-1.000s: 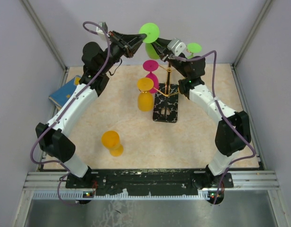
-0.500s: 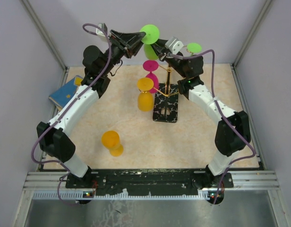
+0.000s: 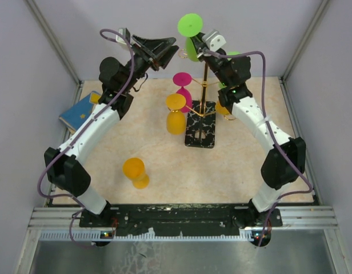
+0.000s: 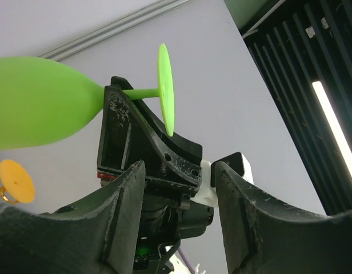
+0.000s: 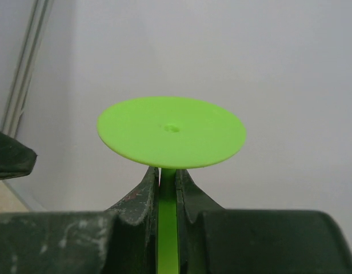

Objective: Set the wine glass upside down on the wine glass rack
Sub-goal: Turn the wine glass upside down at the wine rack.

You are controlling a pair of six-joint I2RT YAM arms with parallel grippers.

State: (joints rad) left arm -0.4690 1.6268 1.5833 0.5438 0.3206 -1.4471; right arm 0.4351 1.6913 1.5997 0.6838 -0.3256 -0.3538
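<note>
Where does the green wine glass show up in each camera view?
Top external: green wine glass at top centre, near the top of the rack.
Left wrist: upper left, bowl at the left edge, foot toward centre.
Right wrist: centre, foot disc above the fingers.
Shared landmark: the right hand clamped on its stem.

Pale lilac walls [image 3: 267, 28], beige mottled tabletop [image 3: 222, 177], bright ceiling strip light [image 4: 334, 131].

wine glass [image 3: 190, 25]: lime green;
wine glass rack [image 3: 200, 137]: gold wire, black base veined white;
upper hung glass [image 3: 182, 80]: magenta;
lower hung glass [image 3: 176, 121]: amber;
standing glass [image 3: 136, 173]: amber;
worktop [image 3: 187, 177]: mottled beige;
book [image 3: 80, 111]: blue
</note>
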